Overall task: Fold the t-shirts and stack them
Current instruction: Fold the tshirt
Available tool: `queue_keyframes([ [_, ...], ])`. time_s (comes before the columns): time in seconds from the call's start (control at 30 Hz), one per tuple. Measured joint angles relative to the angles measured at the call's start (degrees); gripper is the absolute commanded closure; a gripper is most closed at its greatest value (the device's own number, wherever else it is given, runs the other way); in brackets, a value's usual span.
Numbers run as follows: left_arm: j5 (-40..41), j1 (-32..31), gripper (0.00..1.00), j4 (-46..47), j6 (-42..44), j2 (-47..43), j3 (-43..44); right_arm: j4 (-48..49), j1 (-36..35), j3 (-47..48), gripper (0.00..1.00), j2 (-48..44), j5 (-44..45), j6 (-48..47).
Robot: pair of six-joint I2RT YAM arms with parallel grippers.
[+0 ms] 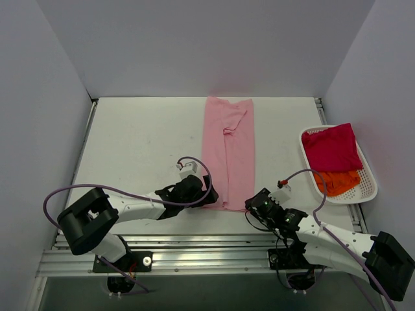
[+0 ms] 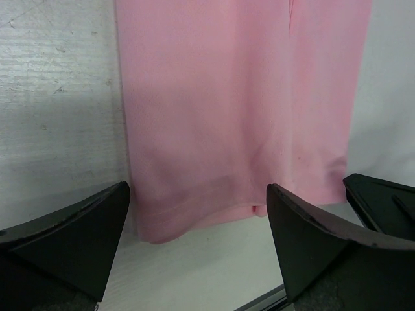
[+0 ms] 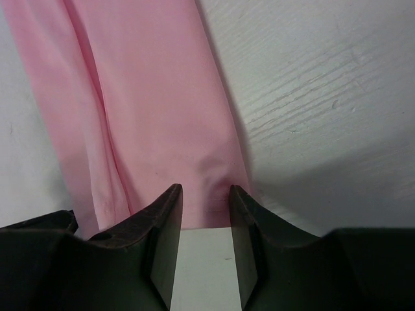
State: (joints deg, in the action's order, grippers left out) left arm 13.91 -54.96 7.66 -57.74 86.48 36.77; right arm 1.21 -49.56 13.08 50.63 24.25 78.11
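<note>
A plain light pink t-shirt (image 1: 228, 152) lies on a scuffed white table (image 1: 142, 142); right of the t-shirt, a white basket (image 1: 369, 186) holds a magenta-red shirt (image 1: 332, 148) and an orange shirt (image 1: 337, 182).

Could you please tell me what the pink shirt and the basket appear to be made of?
Pink shirt: soft, matte knit cloth, possibly cotton; it lies limp and creases along its folds. Basket: probably white moulded plastic with a slight sheen, judging by its rigid slotted walls.
</note>
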Motion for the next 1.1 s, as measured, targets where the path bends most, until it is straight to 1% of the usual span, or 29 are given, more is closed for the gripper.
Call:
queue_keyframes([
  [0.13, 0.02, -0.46, 0.0, 0.0, -0.48, -0.13, 0.0, 0.35, -0.02, -0.24, 0.7, 0.04, -0.31, -0.13],
  [0.33, 0.02, -0.87, 0.0, 0.02, -0.7, -0.22, -0.11, -0.92, -0.02, -0.24, 0.67, -1.29, -0.28, -0.2],
  [0.37, 0.02, -0.87, 0.05, 0.02, -0.74, -0.22, -0.11, -1.46, -0.02, -0.24, 0.66, -1.97, -0.28, -0.2],
  [0.57, 0.24, -0.87, 0.06, 0.13, -1.16, -0.22, -0.37, -4.02, -0.02, -0.24, 0.63, -4.61, -0.26, -0.2],
  [0.73, 0.28, -0.87, 0.07, 0.17, -1.27, -0.22, -0.39, -3.93, -0.04, -0.57, 0.64, -3.56, -0.35, -0.2],
  [0.9, 0.28, -0.87, 0.08, 0.2, -1.49, -0.22, -0.42, -1.38, -0.35, -1.64, 0.66, -0.59, -0.74, 0.0],
  [0.97, 0.28, -0.87, 0.1, 0.17, -1.55, -0.22, -0.42, 0.11, -0.68, -2.05, 0.68, -0.17, -0.72, 0.07],
  [1.03, 0.26, -0.87, 0.14, 0.15, -1.6, -0.22, -0.44, 1.25, -0.76, -2.47, 0.68, -0.09, -0.76, 0.11],
  [1.07, 0.26, -0.87, 0.19, 0.11, -1.6, -0.22, -0.44, 1.64, -0.79, -2.62, 0.7, -0.09, -0.76, 0.15],
  [1.1, 0.24, -0.87, 0.29, 0.09, -1.68, -0.2, -0.48, 1.88, -0.79, -2.75, 0.71, -0.09, -0.76, 0.22],
])
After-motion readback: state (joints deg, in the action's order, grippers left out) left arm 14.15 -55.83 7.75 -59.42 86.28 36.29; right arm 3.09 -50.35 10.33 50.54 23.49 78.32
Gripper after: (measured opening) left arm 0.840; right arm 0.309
